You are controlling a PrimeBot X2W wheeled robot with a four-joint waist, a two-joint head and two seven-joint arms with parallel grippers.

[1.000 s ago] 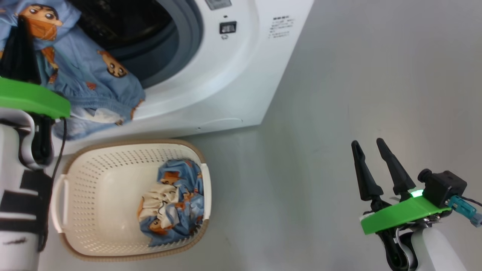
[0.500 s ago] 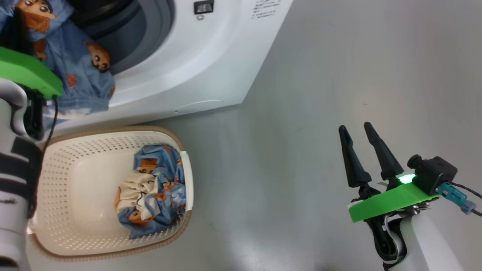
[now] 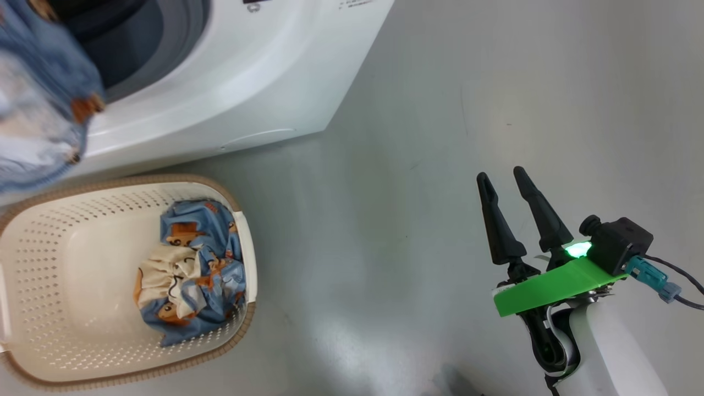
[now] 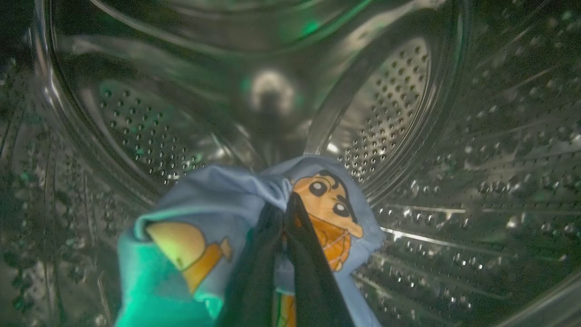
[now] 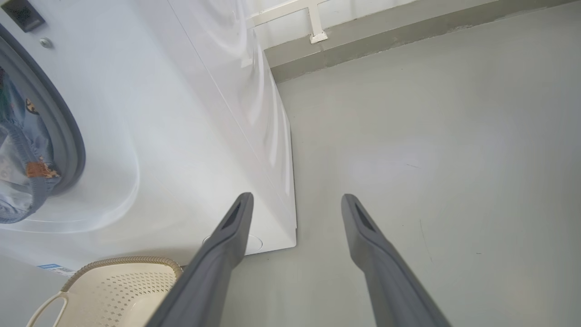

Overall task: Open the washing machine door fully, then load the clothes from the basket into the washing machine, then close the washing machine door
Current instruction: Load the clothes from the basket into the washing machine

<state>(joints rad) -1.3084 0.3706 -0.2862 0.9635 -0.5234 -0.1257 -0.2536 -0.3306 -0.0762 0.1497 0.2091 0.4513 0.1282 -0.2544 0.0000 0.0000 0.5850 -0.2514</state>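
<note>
Soft blue clothes (image 4: pixel 213 204) further inside the perforated steel drum (image 4: pixel 390 104).

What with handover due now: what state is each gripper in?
Left gripper: shut on a piece of the clothes inside the washing machine.
Right gripper: open, holding nothing.

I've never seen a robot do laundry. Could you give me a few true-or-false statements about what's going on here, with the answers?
1. The left fingers are shut on a blue cartoon-print garment, facing into the steel drum. True.
2. The basket is empty. False: one crumpled garment lies in it.
3. The right fingers grip a garment. False: they stand open and empty above the floor.
4. The basket sits on the floor close to the front of the washing machine. True.
</note>
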